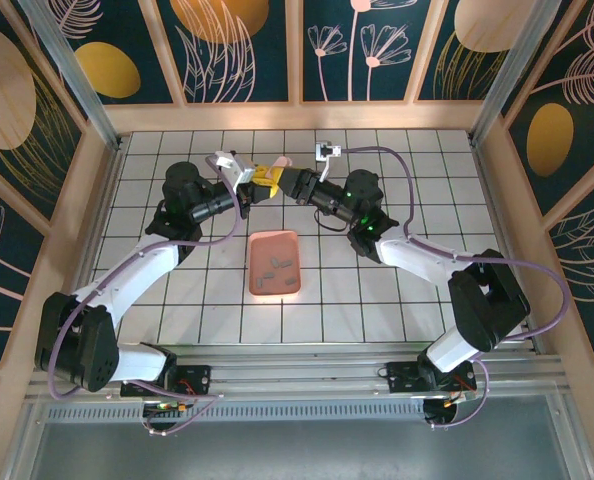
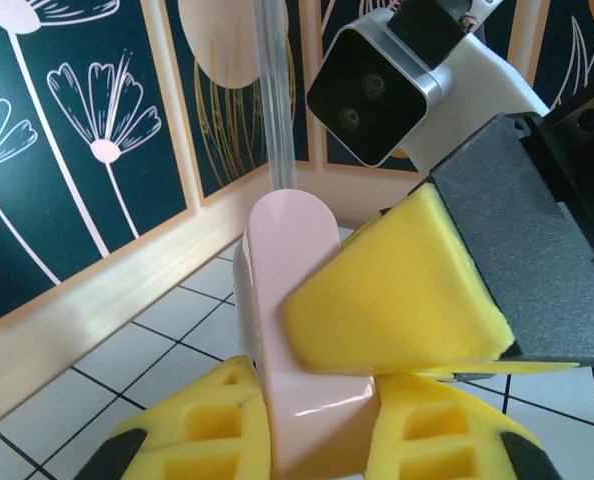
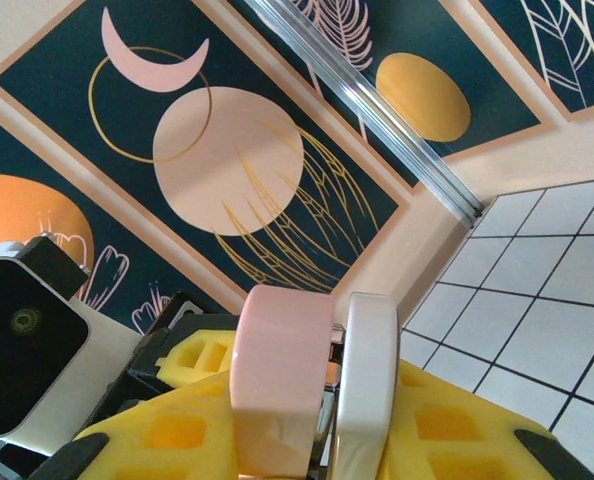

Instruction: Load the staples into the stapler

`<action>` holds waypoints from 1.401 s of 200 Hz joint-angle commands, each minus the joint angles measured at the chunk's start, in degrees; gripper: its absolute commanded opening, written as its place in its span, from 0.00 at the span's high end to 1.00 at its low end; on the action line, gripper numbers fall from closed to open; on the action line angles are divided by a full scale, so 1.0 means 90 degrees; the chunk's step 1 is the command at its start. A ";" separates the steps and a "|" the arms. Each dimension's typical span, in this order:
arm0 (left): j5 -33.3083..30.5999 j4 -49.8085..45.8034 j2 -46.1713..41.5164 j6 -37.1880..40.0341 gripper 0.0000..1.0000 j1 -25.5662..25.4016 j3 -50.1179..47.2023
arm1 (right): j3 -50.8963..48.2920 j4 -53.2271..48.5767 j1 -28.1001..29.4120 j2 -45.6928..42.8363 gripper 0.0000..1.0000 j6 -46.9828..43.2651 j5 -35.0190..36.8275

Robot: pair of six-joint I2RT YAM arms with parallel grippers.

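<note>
The left gripper (image 2: 322, 435) and the right gripper (image 3: 312, 430) both squeeze the pink stapler (image 2: 292, 300) tight near the tabletop's (image 1: 427, 200) far edge.

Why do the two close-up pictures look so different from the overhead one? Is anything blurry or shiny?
Top view: evenly lit and sharp, with only faint shadows on the table around the tray. Left wrist view: the stapler sits very close to the lens, with a pale glossy sheen near its bottom, and the big yellow foam pad looks slightly soft. Right wrist view: the wall's metal rail glares white.
</note>
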 commanded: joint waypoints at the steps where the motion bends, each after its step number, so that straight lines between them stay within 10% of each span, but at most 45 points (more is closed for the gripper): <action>1: 0.0342 -0.0153 0.0095 -0.0003 1.00 -0.0041 0.0451 | 0.0046 -0.0045 0.0020 -0.0208 0.76 -0.0285 -0.0340; 62: 0.0915 -0.0803 0.0140 0.0401 1.00 0.0008 0.0591 | -0.0454 -0.0960 -0.0822 -0.1384 0.48 -0.1458 -0.0998; 159: 0.2601 -0.2546 0.0403 0.2517 1.00 0.0008 0.1264 | 0.1118 -0.6060 -0.1455 -0.1594 0.47 -0.7776 -0.2884; 280: 0.3113 -0.2973 0.0538 0.3180 1.00 0.0008 0.1397 | 0.2749 -0.8472 -0.1142 -0.0479 0.54 -1.0467 -0.2978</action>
